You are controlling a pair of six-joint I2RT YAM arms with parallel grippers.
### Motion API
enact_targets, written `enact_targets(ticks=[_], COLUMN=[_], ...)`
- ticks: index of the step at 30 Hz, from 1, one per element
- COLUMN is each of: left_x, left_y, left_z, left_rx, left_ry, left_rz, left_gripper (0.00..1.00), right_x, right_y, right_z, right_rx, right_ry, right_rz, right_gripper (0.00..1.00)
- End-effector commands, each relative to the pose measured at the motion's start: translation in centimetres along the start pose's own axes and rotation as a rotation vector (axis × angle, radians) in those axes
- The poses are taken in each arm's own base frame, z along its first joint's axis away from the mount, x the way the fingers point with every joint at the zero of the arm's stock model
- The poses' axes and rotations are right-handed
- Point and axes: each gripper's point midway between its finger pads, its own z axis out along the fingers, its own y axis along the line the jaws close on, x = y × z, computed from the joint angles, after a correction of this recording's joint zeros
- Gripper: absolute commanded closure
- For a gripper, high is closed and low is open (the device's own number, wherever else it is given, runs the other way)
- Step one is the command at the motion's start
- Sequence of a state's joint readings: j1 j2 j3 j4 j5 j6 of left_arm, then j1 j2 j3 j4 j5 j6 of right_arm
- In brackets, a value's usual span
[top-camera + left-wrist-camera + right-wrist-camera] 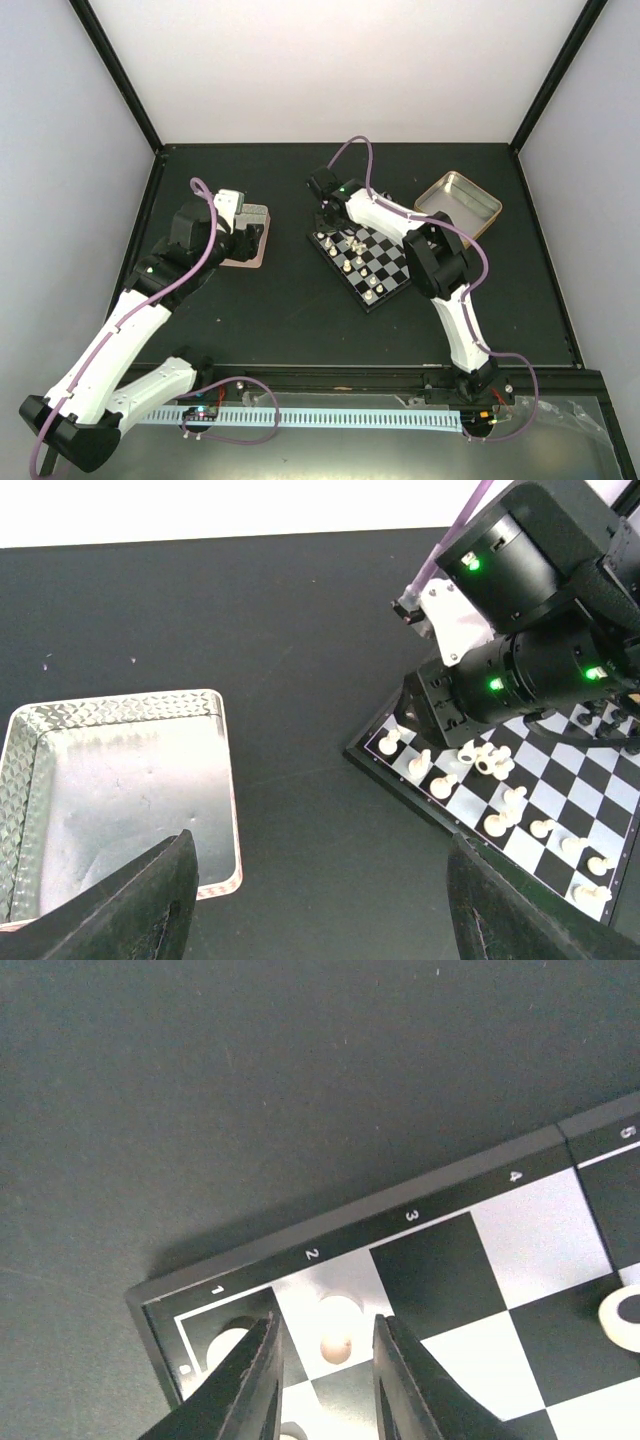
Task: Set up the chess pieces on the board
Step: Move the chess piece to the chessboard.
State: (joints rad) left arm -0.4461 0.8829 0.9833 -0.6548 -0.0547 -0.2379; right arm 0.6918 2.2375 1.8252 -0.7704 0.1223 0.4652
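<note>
The board [347,286] lies right of the table's middle, turned diagonally, with several cream pieces [356,250] on it. My right gripper [329,232] is at its far-left corner. In the right wrist view the gripper [325,1380] is open, its fingers on either side of a cream piece [338,1328] standing on the light square by rim mark 2, with small gaps. Another cream piece [225,1345] stands on the corner square. My left gripper [320,910] is wide open and empty above bare table, left of the board [400,780]. Cream pieces [490,760] crowd the board's near corner.
A silver tin [120,790] with nothing in it lies under my left gripper's left finger; it also shows in the top view [252,258]. A second tin [458,203] lies behind the board to the right. Black pieces [610,715] show partly behind my right arm.
</note>
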Motion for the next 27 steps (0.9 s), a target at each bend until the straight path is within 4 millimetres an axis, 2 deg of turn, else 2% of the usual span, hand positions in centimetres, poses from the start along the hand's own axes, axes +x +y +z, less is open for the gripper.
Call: enact_targets(ticks=[1, 6, 9, 13, 17, 27], left_x=[-0.9, -1.0, -1.0, -1.0, -1.0, -1.0], left_y=[-0.1, -0.1, -0.1, -0.2, -0.2, -0.1], left_z=[-0.5, -0.6, -0.7, -0.8, -0.8, -0.7], left_rx=[0.011, 0.012, 0.014, 0.016, 0.016, 0.017], left_ry=[-0.039, -0.042, -0.046, -0.047, -0.048, -0.044], left_rz=[0.001, 0.001, 0.0, -0.002, -0.001, -0.004], left_gripper=[0.31, 0.3, 0.3, 0.3, 0.3, 0.3], right_x=[-2.8, -3.4, -2.1, 0.2, 1.6, 2.5], right_y=[0.1, -2.3, -4.1, -5.7, -5.8, -4.8], right_z=[-4.0, -6.3, -6.5, -5.7, -4.4, -2.7], right_rx=[-0.004, 0.026, 0.052, 0.086, 0.08, 0.034], right_ry=[-0.099, -0.141, -0.12, -0.065, -0.02, 0.038], right_rz=[0.014, 0.064, 0.091, 0.096, 0.086, 0.049], right_gripper=[0.73, 0.72, 0.72, 0.7, 0.7, 0.69])
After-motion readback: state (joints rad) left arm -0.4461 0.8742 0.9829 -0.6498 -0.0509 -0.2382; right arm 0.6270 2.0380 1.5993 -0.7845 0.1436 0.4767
